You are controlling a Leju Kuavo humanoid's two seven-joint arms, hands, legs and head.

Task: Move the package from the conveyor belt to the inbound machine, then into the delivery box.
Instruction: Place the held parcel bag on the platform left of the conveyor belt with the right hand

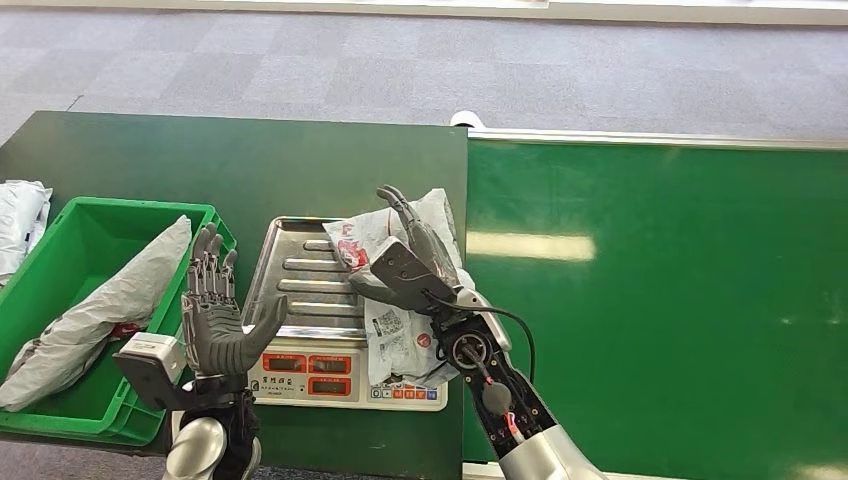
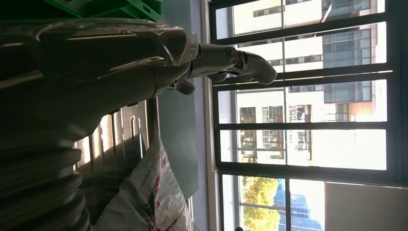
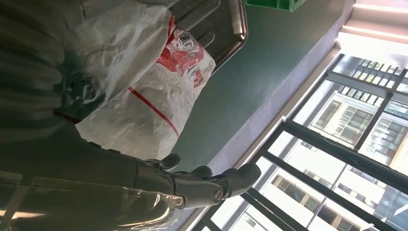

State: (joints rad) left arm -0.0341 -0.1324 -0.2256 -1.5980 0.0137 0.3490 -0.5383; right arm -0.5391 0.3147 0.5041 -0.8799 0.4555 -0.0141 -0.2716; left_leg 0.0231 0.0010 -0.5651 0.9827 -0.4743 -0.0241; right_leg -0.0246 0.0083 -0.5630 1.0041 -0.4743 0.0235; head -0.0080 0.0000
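Right hand (image 1: 405,262) grips a crinkled white plastic package (image 1: 400,330) over the ribbed steel scale tray (image 1: 300,280); left hand (image 1: 215,320) spread.

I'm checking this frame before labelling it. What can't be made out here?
- Scale readout: digits too small in the head view.
- Package label: partly covered by the right hand, print too small.
- Whether the right hand grips the package: unclear in the head and right wrist views.
- Green bin: its near part is hidden by the grey bag.
- Left hand: open, palm up.
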